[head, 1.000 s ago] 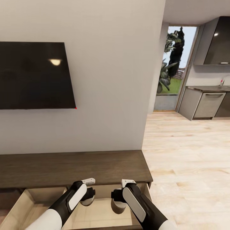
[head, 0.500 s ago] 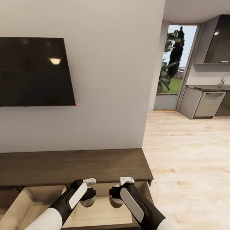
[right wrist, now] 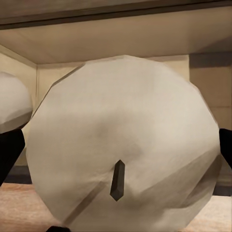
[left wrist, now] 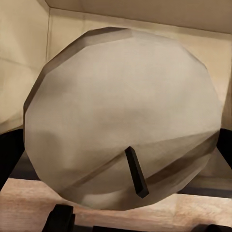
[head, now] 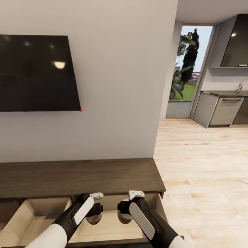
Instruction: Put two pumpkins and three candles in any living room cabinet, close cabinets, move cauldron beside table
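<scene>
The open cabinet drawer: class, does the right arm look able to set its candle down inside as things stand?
Probably yes. The right gripper, with its candle, hangs over the open drawer of the cabinet, and nothing visible blocks the drop. The left gripper's candle sits alongside, apart.

Left arm: extended forward and down, white-and-black forearm angled inward, left claw [head: 93, 216] clamped on a candle [left wrist: 121, 116]. Right arm: same pose, mirrored, right claw [head: 126, 215] clamped on another candle [right wrist: 123, 145].
</scene>
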You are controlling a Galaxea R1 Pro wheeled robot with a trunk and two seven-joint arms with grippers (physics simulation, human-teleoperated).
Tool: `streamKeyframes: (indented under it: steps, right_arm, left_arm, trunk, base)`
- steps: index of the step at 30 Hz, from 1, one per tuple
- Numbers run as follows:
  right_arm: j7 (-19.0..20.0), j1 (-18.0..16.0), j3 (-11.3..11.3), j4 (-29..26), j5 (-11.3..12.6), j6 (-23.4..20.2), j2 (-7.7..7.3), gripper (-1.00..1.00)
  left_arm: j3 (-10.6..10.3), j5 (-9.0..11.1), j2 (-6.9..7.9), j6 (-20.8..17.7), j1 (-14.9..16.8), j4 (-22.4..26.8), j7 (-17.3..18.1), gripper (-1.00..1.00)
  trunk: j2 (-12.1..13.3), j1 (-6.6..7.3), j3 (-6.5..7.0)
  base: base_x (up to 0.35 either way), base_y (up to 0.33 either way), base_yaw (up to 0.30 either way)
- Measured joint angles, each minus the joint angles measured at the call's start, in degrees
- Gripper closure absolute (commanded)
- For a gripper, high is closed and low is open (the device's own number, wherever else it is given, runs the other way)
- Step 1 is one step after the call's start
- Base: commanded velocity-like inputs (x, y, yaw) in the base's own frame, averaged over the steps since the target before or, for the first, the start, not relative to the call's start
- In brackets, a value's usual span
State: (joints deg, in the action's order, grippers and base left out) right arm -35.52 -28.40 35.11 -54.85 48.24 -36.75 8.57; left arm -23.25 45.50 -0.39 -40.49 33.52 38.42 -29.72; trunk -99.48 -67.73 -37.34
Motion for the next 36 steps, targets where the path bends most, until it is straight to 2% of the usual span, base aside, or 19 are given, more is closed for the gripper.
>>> streamKeyframes:
  steps: [19,30,36]
  right_arm:
    - [0.0,0.0,0.0,-0.8,0.0,-0.1,-0.02,1.0]
    - [0.1,0.0,0.0,-0.8,0.0,-0.1,-0.02,1.0]
    - [0.1,0.0,0.0,-0.8,0.0,0.0,-0.03,1.0]
  left_arm:
    - [0.0,0.0,0.1,0.2,0.0,0.3,0.0,1.0]
    - [0.0,-0.1,0.17,0.3,0.0,0.5,0.1,1.0]
    - [0.0,-0.2,0.26,0.3,0.0,0.6,0.1,1.0]
  trunk:
    - [-7.6,-4.17,-3.41]
    - [-7.6,-4.18,-3.41]
    - [-7.6,-4.18,-3.41]
  base:
    - [0.0,0.0,0.0]
    - [0.0,0.003,0.0]
    - [0.0,0.169,0.0]
